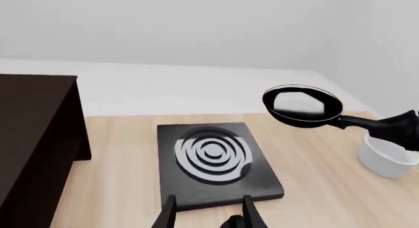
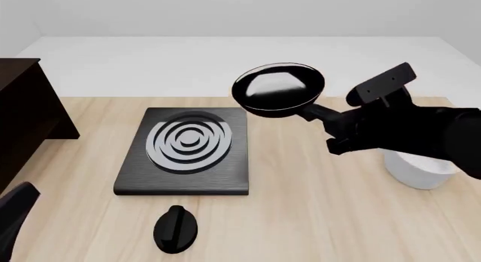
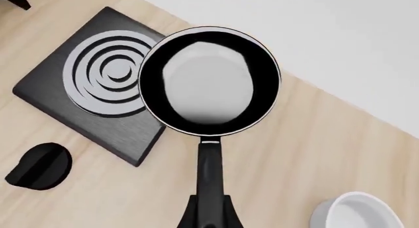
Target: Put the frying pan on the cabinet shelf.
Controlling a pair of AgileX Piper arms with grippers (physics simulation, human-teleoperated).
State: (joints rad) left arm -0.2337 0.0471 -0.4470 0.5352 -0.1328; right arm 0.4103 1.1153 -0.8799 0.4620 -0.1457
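The right gripper (image 3: 209, 213) is clamped on the end of the long handle of the frying pan (image 2: 278, 88), one finger on each side of it. The pan hangs level in the air, its glossy inside facing up, above the far part of the table just right of the stove plate (image 2: 186, 152) and clear of everything below. The left gripper (image 1: 208, 215) holds nothing; its fingers stand parted with a wide gap, low over the near left part of the table, pointing toward the stove plate.

The wooden table (image 2: 316, 217) is pale and bare-grained, backed by a white floor and plain white walls. The black stove plate with grey rings lies flat left of centre. A small black knob (image 2: 175, 229) sits just near of it, apart from its edge. A white bowl (image 2: 417, 169) stands at the right, partly hidden by the right arm in the front view.

The cabinet (image 2: 26, 115), dark brown, stands at the far left edge, well apart from the pan, with the stove plate between them. Open tabletop lies between cabinet and stove plate, and between stove plate and bowl.
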